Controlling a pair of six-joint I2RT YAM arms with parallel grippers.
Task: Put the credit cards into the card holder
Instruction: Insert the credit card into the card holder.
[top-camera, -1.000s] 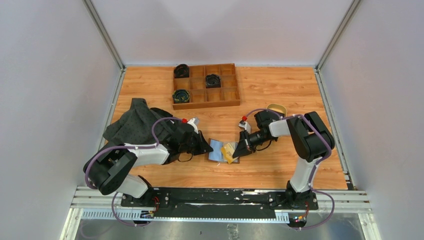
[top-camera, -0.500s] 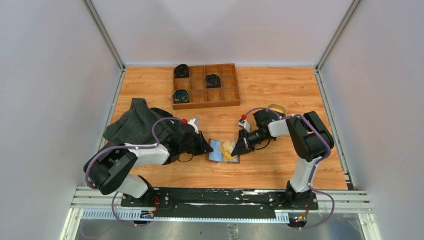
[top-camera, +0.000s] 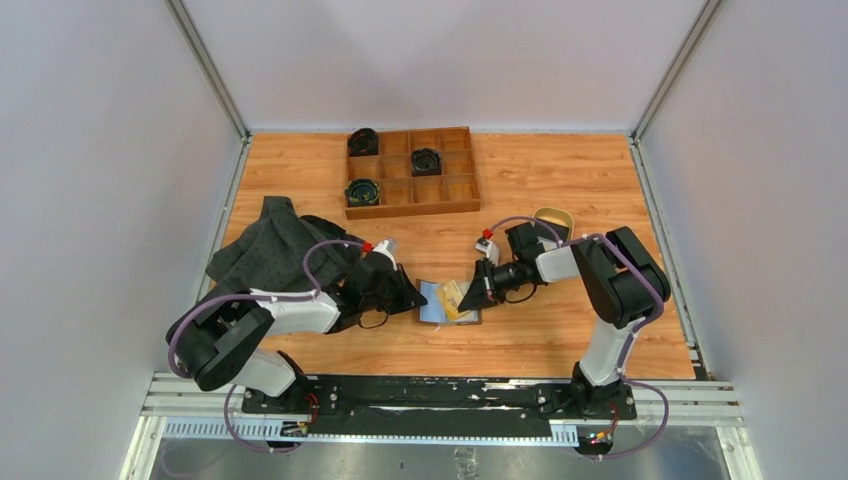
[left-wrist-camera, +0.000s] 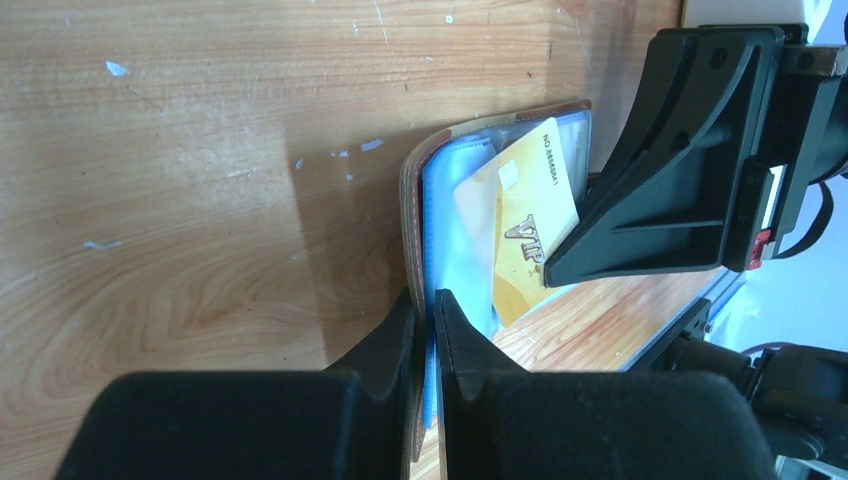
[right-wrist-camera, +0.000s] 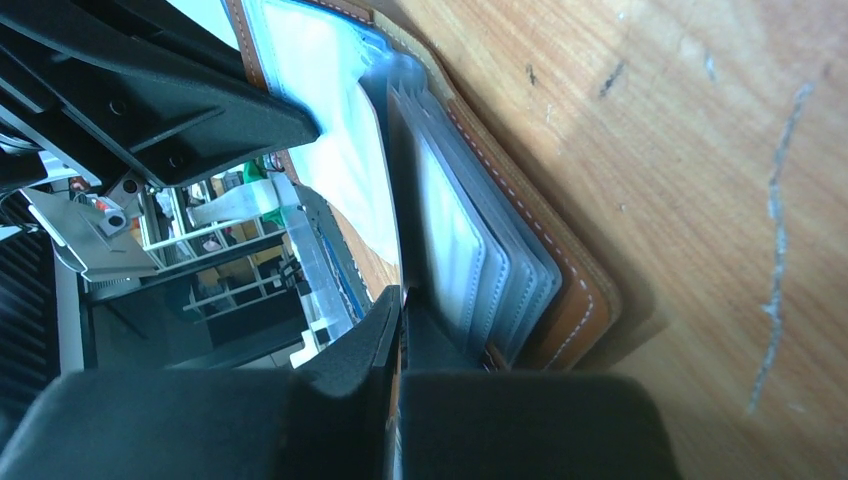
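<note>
Slipping looks like the chief danger. The right pincer is closed tight and seems to nip only the outer corner of the yellow card, so a slanted push could let the thin plastic pivot or skid free instead of sliding into the clear sleeve. Its leading edge could also snag on the sleeve mouth. The contact itself is hidden behind the black finger, so that grip is a judgement from where the card vanishes at the tip. The left pincer is almost closed, pinching the near edge of the wallet to hold it open. That hold is narrow too, and a hard shove from the right could drag the wallet out of it or fold it shut. The wallet lies open on the table between the two arms, with the card across its inner sleeves, partly in by the look of it. Farther off are a dark cloth beside the left arm, a tan dish behind the right one, and a wooden tray at the back.
</note>
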